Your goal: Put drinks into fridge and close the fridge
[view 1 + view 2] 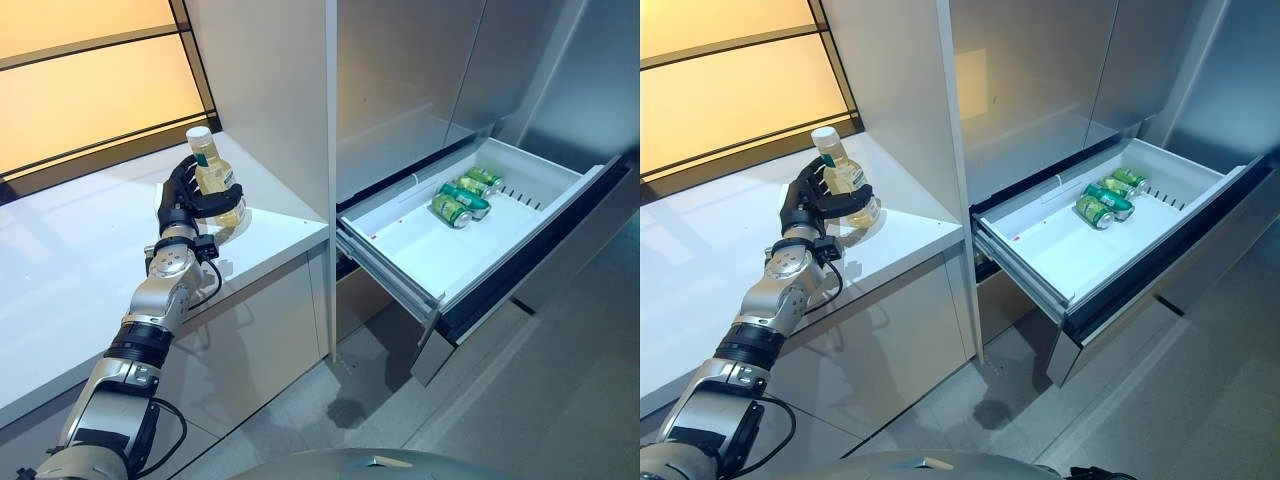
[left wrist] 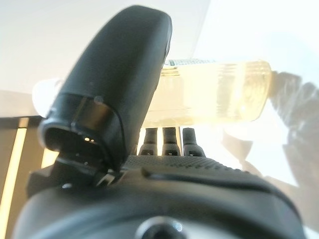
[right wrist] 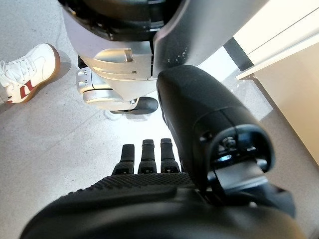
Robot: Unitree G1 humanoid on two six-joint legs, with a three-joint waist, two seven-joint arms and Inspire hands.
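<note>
On the white counter (image 1: 60, 270), left hand (image 1: 190, 195) had its fingers (image 1: 222, 195) and thumb open around the lower body of the bottle (image 1: 215, 180), not yet closed on it. Bottle was upright, long axis vertical, white cap (image 1: 199, 134) pointing up, pale yellow liquid inside; its base looked at or just above the counter surface, couldn't tell if it was touching. In the left wrist view the thumb (image 2: 119, 79) crossed in front of the bottle with the fingers on the far side. Bottle sat near the counter's right end, just beside a tall white cabinet panel (image 1: 270, 90), with an amber-lit wall panel (image 1: 80, 80) behind the counter. Right of the cabinet, the fridge drawer (image 1: 480, 215) was pulled out, white inside, with three green cans (image 1: 466, 196) lying on their sides close together toward the drawer's back part; the rest of the drawer floor was bare white. Stainless fridge doors (image 1: 420, 70) rose above the drawer. Floor (image 1: 540, 400) was grey tile. Right hand (image 3: 149, 199) showed in its own wrist view and a bit at the bottom edge of the right eye view, hanging over the floor, fingers (image 3: 148, 154) straight and relaxed, holding nothing; a person's white and red shoe (image 3: 27, 69) stood on the floor nearby.
</note>
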